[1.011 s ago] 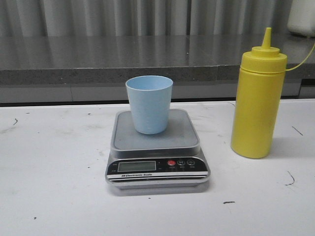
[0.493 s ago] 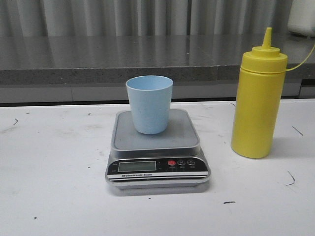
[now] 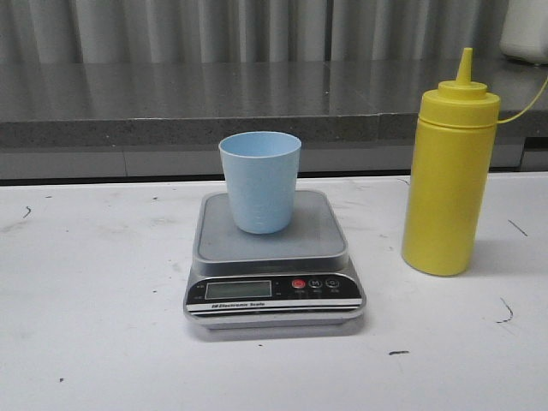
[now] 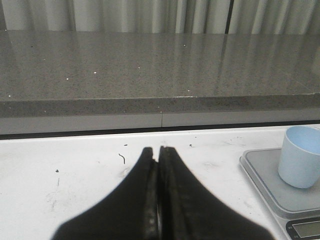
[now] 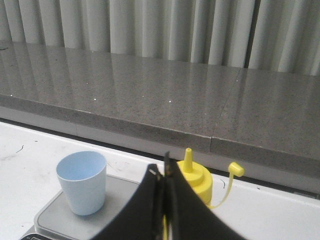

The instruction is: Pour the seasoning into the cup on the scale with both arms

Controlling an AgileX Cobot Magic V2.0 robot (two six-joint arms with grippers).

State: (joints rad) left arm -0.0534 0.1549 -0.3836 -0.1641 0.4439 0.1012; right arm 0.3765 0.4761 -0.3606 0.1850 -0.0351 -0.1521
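The pale blue cup (image 3: 259,181) stands upright and empty on the silver scale (image 3: 271,257) at the table's middle. The yellow seasoning bottle (image 3: 450,184) stands upright to the right of the scale, its nozzle uncapped and the cap hanging on a tether. Neither arm shows in the front view. My left gripper (image 4: 159,149) is shut and empty, over the white table left of the scale (image 4: 265,185) and cup (image 4: 300,162). My right gripper (image 5: 164,170) is shut and empty, with the bottle (image 5: 196,181) just beyond its fingertips and the cup (image 5: 82,181) beside it.
A grey stone ledge (image 3: 214,107) runs along the back of the white table (image 3: 94,300), with a corrugated wall behind. A white container (image 3: 527,30) sits on the ledge at the far right. The scale's display (image 3: 238,290) and red button (image 3: 298,284) face forward.
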